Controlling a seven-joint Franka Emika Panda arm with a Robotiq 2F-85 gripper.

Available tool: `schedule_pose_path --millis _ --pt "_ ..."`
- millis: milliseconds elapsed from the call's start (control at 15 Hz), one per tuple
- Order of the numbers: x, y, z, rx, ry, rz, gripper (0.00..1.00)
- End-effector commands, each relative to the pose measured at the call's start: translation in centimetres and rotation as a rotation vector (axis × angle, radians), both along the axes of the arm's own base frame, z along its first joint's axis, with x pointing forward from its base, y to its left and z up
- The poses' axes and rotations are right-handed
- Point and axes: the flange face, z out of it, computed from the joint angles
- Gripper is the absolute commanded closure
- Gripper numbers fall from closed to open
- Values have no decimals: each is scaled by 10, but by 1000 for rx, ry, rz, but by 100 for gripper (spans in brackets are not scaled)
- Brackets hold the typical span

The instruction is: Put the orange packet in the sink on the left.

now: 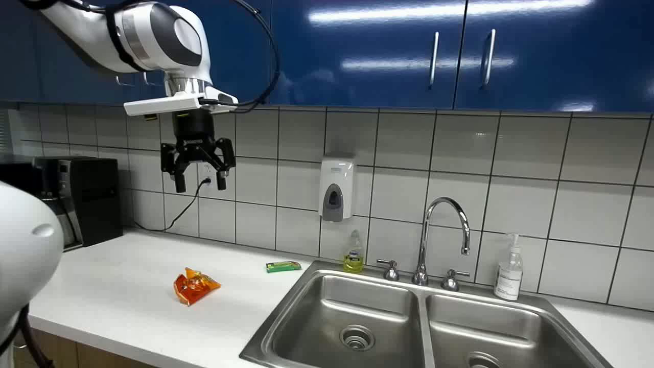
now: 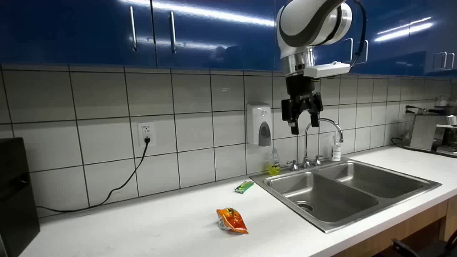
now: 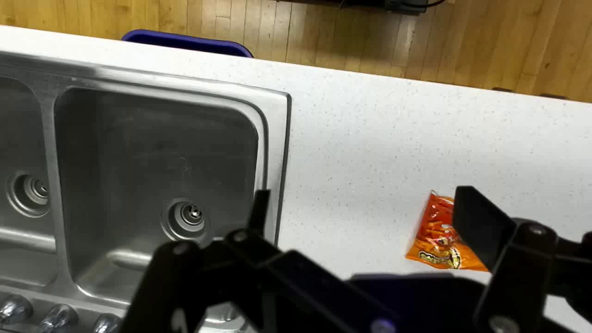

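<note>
The orange packet (image 1: 196,288) lies crumpled on the white counter, beside the sink; it shows in both exterior views (image 2: 232,220). In the wrist view the packet (image 3: 437,236) is partly hidden behind a finger. The double steel sink (image 1: 283,301) has its left basin (image 1: 317,332) nearest the packet; this basin also shows in an exterior view (image 2: 332,203) and in the wrist view (image 3: 138,152). I see nothing in it but the drain. My gripper (image 1: 201,185) is open and empty, pointing down high above the counter, apart from the packet, also in an exterior view (image 2: 304,125) and the wrist view (image 3: 363,199).
A small green pack (image 1: 283,266) lies at the sink's back corner. A yellow soap bottle (image 1: 353,258), a tall faucet (image 1: 425,245) and a pump bottle (image 1: 510,273) stand behind the basins. A wall dispenser (image 1: 337,189) and blue cabinets (image 1: 368,61) are above. A black machine (image 1: 94,199) stands further along.
</note>
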Motion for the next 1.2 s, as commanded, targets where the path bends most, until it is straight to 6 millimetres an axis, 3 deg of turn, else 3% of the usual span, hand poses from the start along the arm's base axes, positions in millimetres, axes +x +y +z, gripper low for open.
schedule_pose_path --millis 0,400,1133 --pt "0 0 0 0 1 0 0" --pt "11 10 -34 42 -54 -65 0" --pt "37 56 -151 92 -111 -136 0"
